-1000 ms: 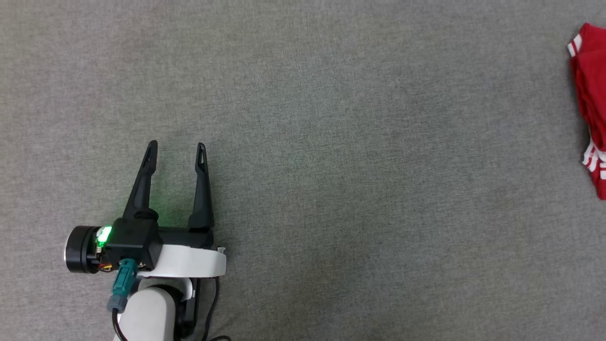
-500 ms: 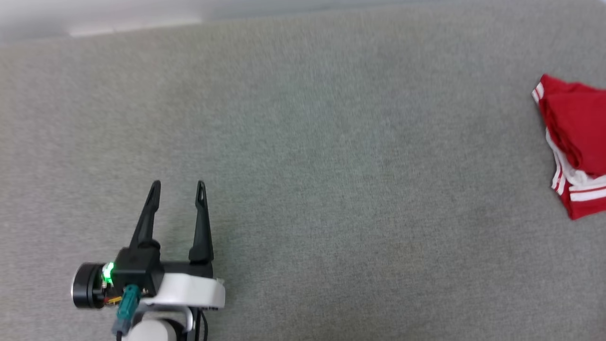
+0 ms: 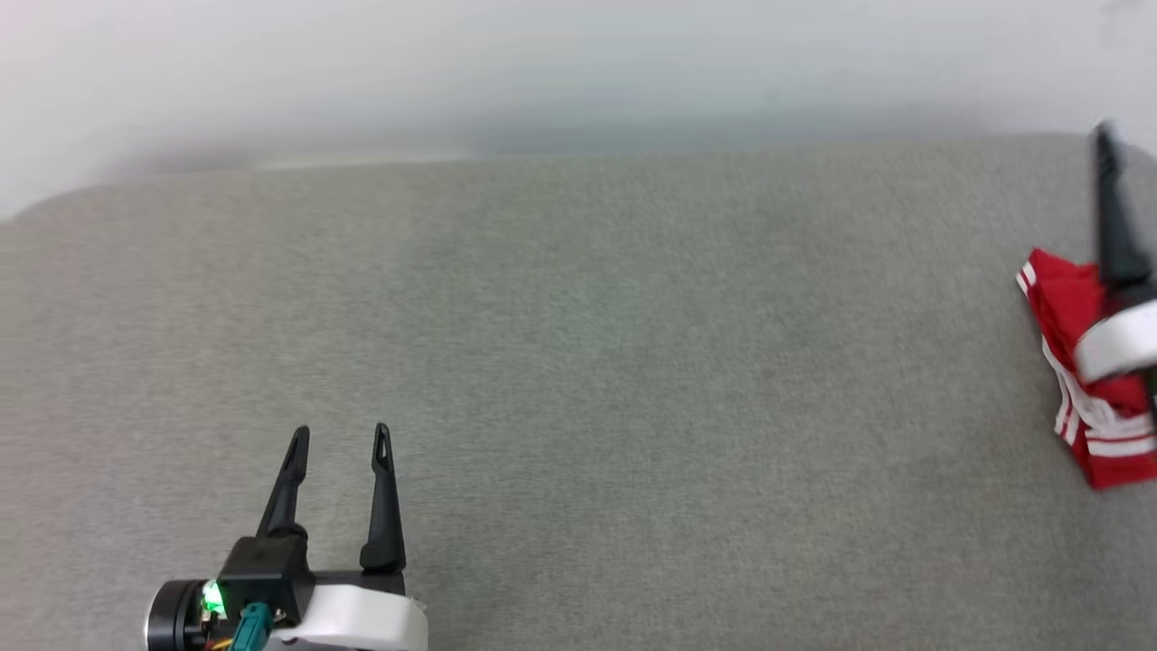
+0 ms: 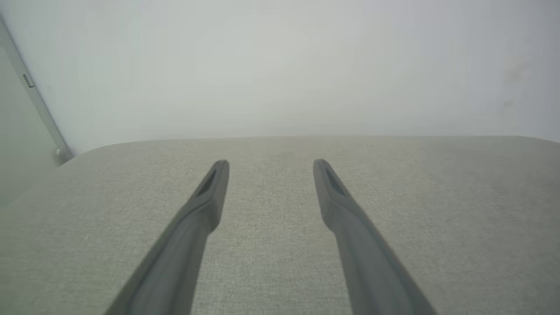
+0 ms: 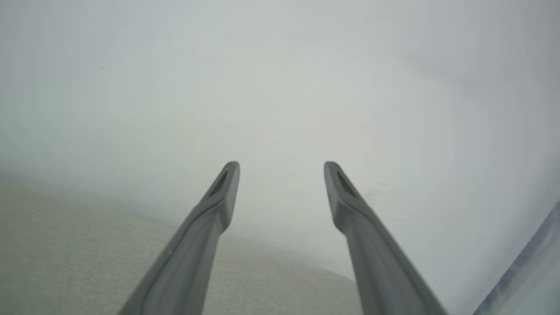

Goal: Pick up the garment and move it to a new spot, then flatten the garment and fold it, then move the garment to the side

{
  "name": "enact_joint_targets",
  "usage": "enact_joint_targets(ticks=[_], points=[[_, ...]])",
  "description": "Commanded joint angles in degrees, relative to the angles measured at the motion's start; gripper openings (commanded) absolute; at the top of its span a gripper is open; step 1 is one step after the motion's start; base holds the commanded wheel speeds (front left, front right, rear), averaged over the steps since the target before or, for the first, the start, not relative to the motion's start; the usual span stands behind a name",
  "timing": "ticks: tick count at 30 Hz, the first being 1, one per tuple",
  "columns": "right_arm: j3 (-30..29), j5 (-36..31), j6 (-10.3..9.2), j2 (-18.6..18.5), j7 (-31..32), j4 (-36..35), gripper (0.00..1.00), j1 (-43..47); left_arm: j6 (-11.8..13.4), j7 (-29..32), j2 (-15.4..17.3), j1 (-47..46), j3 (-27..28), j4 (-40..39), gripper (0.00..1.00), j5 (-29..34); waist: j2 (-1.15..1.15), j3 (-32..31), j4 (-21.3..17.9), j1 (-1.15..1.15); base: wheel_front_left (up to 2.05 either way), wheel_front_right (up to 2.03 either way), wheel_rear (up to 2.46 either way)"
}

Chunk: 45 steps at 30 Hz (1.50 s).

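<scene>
The garment (image 3: 1056,294), red with white striped trim, lies bunched on the grey surface at the far right edge of the head view. One dark finger (image 3: 1112,226) of my right arm stands in front of the garment, and the white wrist band covers part of it. My right gripper (image 5: 281,168) is open, with nothing between its fingers, and points past the surface's far edge at the wall. My left gripper (image 3: 341,436) is at the lower left, open and empty, far from the garment. In the left wrist view the left gripper (image 4: 271,164) hovers over bare grey fabric.
The grey fabric surface (image 3: 633,380) spreads wide between my left gripper and the garment. Its far edge meets a pale wall (image 3: 578,72). The surface's rounded left corner (image 4: 87,153) shows beside a pale vertical strip.
The head camera has tilted up, so the far edge and wall now show. My right arm's finger has come into view in front of the garment. The left gripper stays open.
</scene>
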Motion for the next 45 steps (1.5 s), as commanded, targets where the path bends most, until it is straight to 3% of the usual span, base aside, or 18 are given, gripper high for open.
enact_joint_targets(ticks=[1,9,22,33,45], points=[[-0.07,0.11,-0.04,1.42,-0.31,-1.78,1.0,2.43,0.09,-0.13,-0.05,0.89,-0.14,0.12,1.0,-0.15,0.0,-1.98,1.71,0.01,0.0,0.0,0.0],[-2.31,0.91,-0.04,10.29,-0.43,-13.27,1.0,16.43,0.23,-0.13,-0.05,2.63,-0.87,0.98,1.0,-0.62,0.0,-5.28,5.05,0.01,0.0,0.0,0.0],[-5.52,0.91,-0.04,17.46,-0.46,-17.76,1.0,32.6,-0.29,-0.13,-0.06,5.3,-1.17,2.1,1.0,-0.09,0.0,-8.06,5.63,0.01,0.0,0.0,0.0],[-5.56,1.68,-0.04,19.53,-0.45,-19.81,1.0,39.92,-1.75,-0.13,-0.06,6.35,-1.58,2.44,1.0,-0.96,0.0,-9.19,4.69,0.01,0.0,0.0,0.0],[-4.96,3.47,-0.04,19.73,-0.46,-19.39,1.0,41.7,-2.05,-0.13,-0.06,6.5,-1.65,2.94,1.0,-0.36,0.0,-9.75,4.92,0.01,0.0,0.0,0.0]])
